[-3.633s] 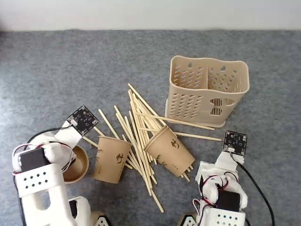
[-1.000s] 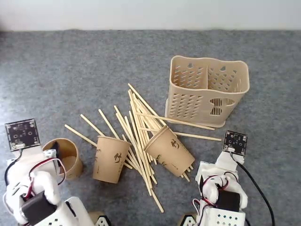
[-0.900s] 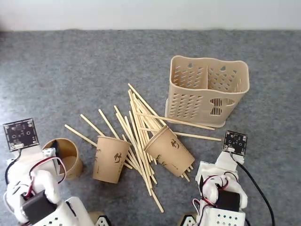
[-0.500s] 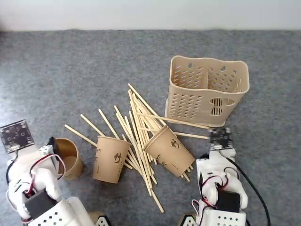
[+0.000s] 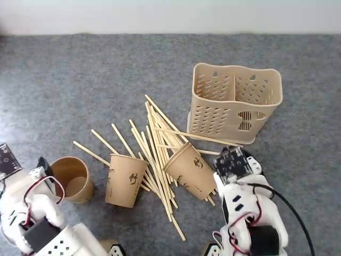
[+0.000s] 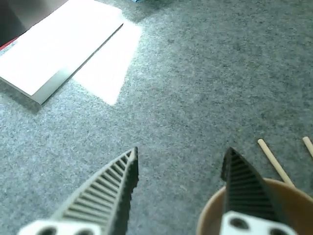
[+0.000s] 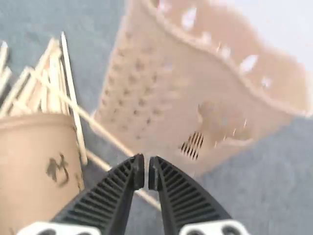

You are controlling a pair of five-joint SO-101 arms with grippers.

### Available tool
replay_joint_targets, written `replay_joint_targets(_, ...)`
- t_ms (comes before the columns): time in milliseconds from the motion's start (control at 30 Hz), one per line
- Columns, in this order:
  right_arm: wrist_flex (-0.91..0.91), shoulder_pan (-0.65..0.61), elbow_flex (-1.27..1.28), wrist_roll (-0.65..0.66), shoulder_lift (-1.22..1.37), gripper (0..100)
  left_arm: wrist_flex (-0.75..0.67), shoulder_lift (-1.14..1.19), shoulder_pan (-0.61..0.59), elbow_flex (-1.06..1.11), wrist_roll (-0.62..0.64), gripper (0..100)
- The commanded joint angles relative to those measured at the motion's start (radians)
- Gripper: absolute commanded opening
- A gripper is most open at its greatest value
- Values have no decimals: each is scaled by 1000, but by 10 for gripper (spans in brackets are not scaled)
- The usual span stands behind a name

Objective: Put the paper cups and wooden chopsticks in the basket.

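Three paper cups stand or lie outside the basket [image 5: 237, 67] in the high view. The nearest cup [image 5: 190, 170] lies on its side close to the basket, the middle cup [image 5: 125, 180] lies farther from it, and the upright cup [image 5: 72, 178] is the farthest. The wooden chopsticks [image 5: 157, 138] are scattered between the basket and the two lying cups. Some are under these cups and a few reach the foot of the basket. Both compartments of the basket look empty to us.

In the left wrist view, the left gripper [image 6: 182, 156] has its fingers wide apart and holds nothing. One finger is at the rim of the upright cup, the other is over the grey carpet [image 6: 205, 63].

In the right wrist view, the right gripper [image 7: 145, 171] has its fingers pressed together with nothing between them. It points at the foot of the basket, just beside the nearest cup.

We think the thin wall of the upright cup may fold or tip if the left fingers close too hard or off centre. We also fear that the right gripper could push the basket away, roll the nearest cup, or drag loose chopsticks along.
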Motion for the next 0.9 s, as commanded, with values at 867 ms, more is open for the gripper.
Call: replay_joint_targets(867, -10, -650, -750, -170, 1293, 187, -21, -9, -2, 24, 3, 265)
